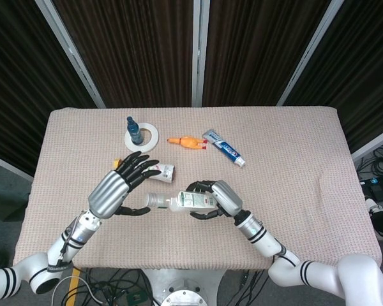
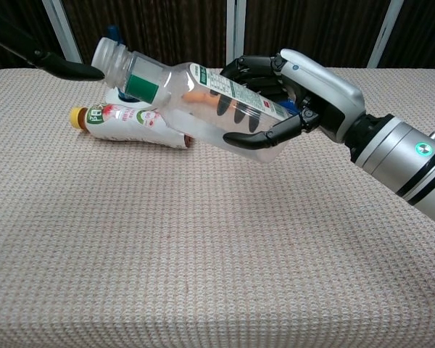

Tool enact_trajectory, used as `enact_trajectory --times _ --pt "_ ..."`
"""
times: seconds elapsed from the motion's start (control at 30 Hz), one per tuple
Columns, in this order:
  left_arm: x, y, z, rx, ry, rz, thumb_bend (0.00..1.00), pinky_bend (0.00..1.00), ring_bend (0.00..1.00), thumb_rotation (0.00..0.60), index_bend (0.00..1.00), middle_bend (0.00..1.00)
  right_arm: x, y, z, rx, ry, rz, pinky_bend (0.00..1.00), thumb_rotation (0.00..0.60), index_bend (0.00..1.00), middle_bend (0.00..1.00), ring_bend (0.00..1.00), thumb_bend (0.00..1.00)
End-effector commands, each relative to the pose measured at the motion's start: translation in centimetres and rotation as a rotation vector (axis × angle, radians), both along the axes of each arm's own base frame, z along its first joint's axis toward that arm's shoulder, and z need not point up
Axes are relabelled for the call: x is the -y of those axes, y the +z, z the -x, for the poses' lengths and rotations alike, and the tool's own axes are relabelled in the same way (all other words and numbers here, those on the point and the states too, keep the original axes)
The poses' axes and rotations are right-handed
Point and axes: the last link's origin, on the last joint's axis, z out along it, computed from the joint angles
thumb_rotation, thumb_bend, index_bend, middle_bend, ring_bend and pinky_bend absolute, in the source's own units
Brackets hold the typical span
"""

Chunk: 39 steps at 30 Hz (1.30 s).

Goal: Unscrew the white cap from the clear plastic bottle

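My right hand grips the clear plastic bottle around its body and holds it tilted above the table, neck toward the left. No cap sits on the neck. My left hand hovers just left of the bottle's open mouth with its fingers spread, holding nothing. In the chest view only a black fingertip of it shows, close beside the mouth; I cannot tell whether it touches.
A labelled bottle with a yellow cap lies on the cloth behind the held bottle. Further back stand a blue bottle in a tape ring, an orange toy and a toothpaste tube.
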Motion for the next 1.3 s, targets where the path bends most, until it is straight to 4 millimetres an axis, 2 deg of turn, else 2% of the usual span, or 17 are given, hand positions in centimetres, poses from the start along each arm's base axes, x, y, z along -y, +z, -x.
enact_trajectory --times 0.03,0.3,0.43,0.57,0.83,1.1,1.3 --pt "0.0 0.1 -0.1 -0.001 -0.004 -0.002 0.0 0.02 0.05 0.6 0.2 0.11 0.0 0.0 0.0 -0.001 0.0 0.001 0.58 0.6 0.78 0.58 0.46 0.42" --pt "0.4 0.1 0.0 -0.004 -0.013 0.004 0.0 0.02 0.05 0.6 0.2 0.11 0.1 0.2 0.2 0.001 -0.005 0.006 0.58 0.6 0.78 0.58 0.46 0.42" --pt "0.8 0.1 0.6 -0.021 -0.013 0.015 0.01 0.03 0.05 0.6 0.28 0.11 0.1 0.4 0.3 0.009 -0.011 0.009 0.58 0.6 0.78 0.58 0.46 0.43" --pt "0.8 -0.2 1.1 -0.02 -0.001 0.02 0.08 0.03 0.05 0.6 0.35 0.11 0.1 0.4 0.3 0.019 -0.012 -0.001 0.58 0.6 0.78 0.58 0.46 0.46" --pt "0.5 -0.3 0.9 -0.01 0.003 0.032 0.1 0.03 0.05 0.6 0.36 0.11 0.0 0.4 0.2 0.031 -0.007 -0.004 0.58 0.6 0.78 0.58 0.46 0.46" --pt "0.5 -0.3 1.0 -0.022 0.003 0.042 0.2 0.03 0.05 0.6 0.36 0.11 0.0 0.6 0.2 0.036 -0.006 -0.001 0.58 0.6 0.78 0.58 0.46 0.46" --pt "0.6 -0.3 1.0 -0.028 -0.002 0.042 0.23 0.03 0.05 0.6 0.36 0.11 0.0 0.6 0.1 0.039 -0.005 -0.002 0.58 0.6 0.78 0.58 0.46 0.46"
